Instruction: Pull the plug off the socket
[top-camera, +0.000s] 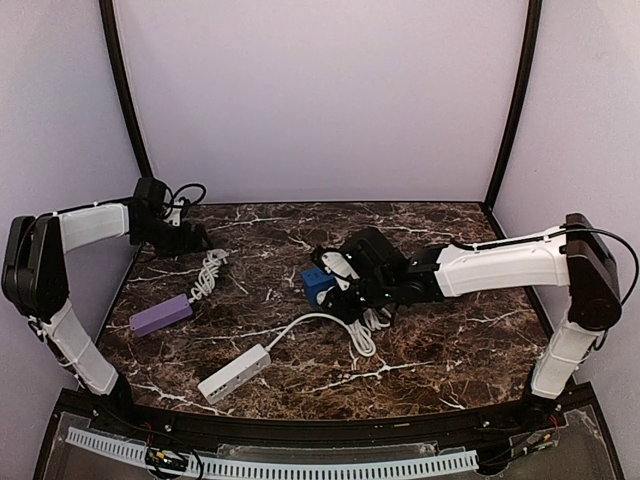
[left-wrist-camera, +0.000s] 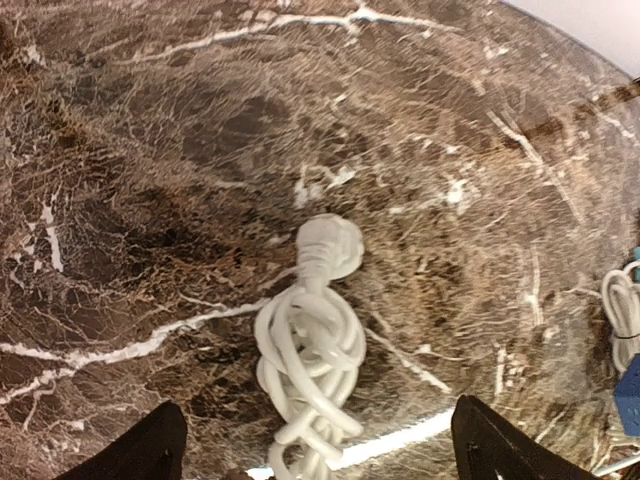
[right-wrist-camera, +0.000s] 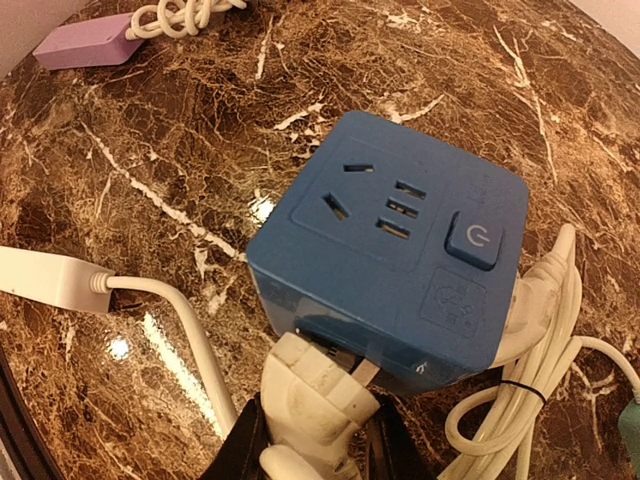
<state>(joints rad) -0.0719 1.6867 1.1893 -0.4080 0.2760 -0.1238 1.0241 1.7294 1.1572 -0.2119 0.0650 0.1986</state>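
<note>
Jaws grip plug (right-wrist-camera: 318, 400), pointing into socket (right-wrist-camera: 400, 255).

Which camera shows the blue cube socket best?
Right wrist: the blue cube socket fills the frame, outlets, power button and the white plug at its side all clear. Top external shows it small, partly hidden by the right claw. Left wrist catches only a blue sliver at the frame's edge.
</note>
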